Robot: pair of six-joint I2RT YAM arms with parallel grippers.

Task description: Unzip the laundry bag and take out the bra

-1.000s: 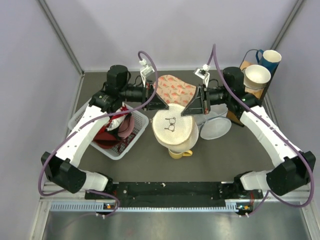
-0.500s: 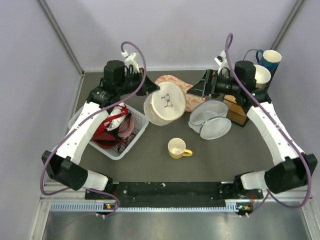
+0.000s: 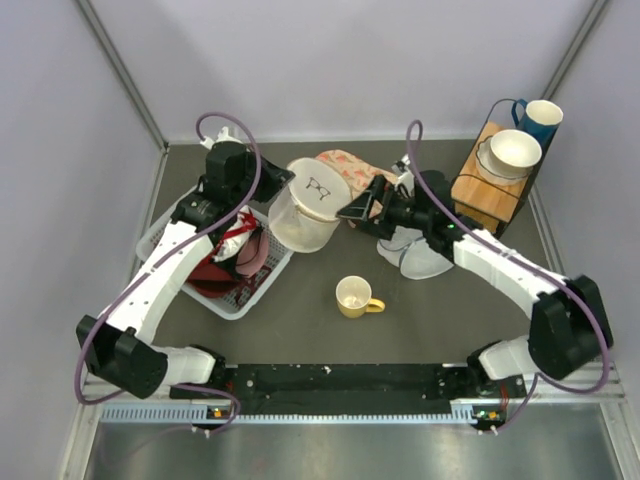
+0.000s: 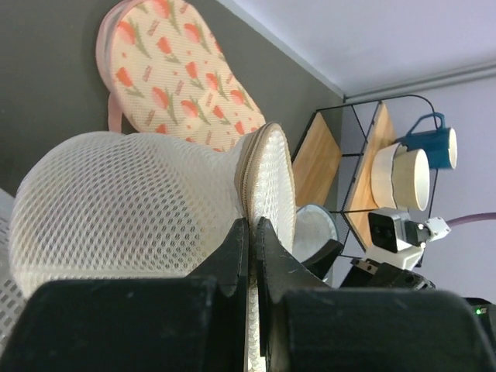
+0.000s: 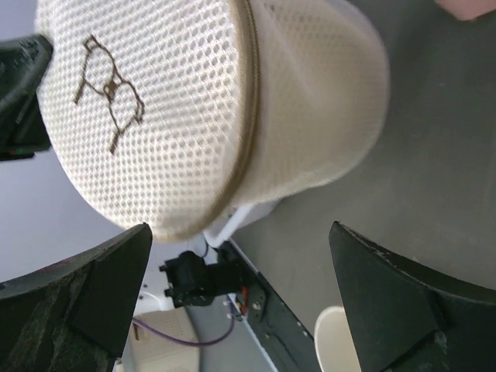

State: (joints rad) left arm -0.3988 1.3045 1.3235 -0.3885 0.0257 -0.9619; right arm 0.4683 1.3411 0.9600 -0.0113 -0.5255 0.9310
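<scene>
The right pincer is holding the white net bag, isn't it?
Not quite. It is the left pincer that is holding the white net bag, shut on its zipper rim. The left wrist view shows this. The right pincer is open beside the bag and grips nothing.
</scene>
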